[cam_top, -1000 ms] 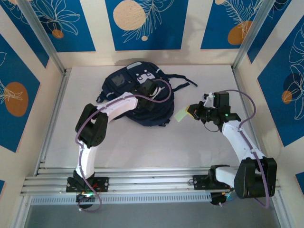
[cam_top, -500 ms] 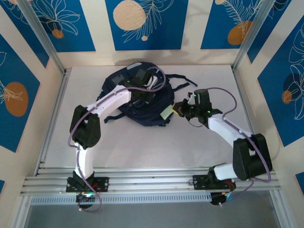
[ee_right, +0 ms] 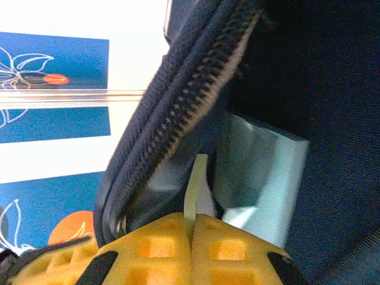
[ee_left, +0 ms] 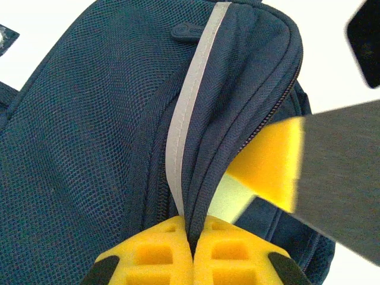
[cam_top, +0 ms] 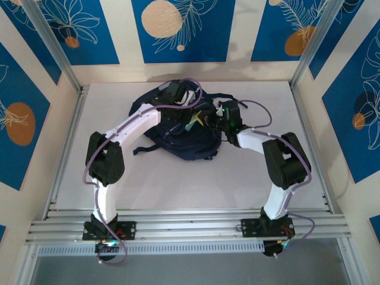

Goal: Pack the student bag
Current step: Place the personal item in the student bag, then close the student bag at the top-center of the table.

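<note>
The bag [cam_top: 178, 133] lies at the back of the desk [cam_top: 178, 190], about in the middle, and both your arms reach over it. Your left fingers [ee_left: 202, 240] are squeezed tight on the bag's flap, right by the grey trim [ee_left: 190, 101], and they hold the mouth open. Your right fingers [ee_right: 199, 228] are squeezed tight on a thin pale sheet [ee_right: 199, 178]. The sheet pokes into the mouth, just inside the zip [ee_right: 196, 83].

I think you are close to done with this one thing. The sheet is in the gap, but you have not let go of it yet. You need to push it deeper, let go and pull out, and then the zip will need closing. I can't tell if more things are waiting.

Watch the zip teeth: they sit just beside the sheet and could snag it. Your two wrists are very near each other over the bag, so go slow. The best room is the bare desk in front of the bag. The metal rails [cam_top: 64, 148] are well apart from you on both sides
</note>
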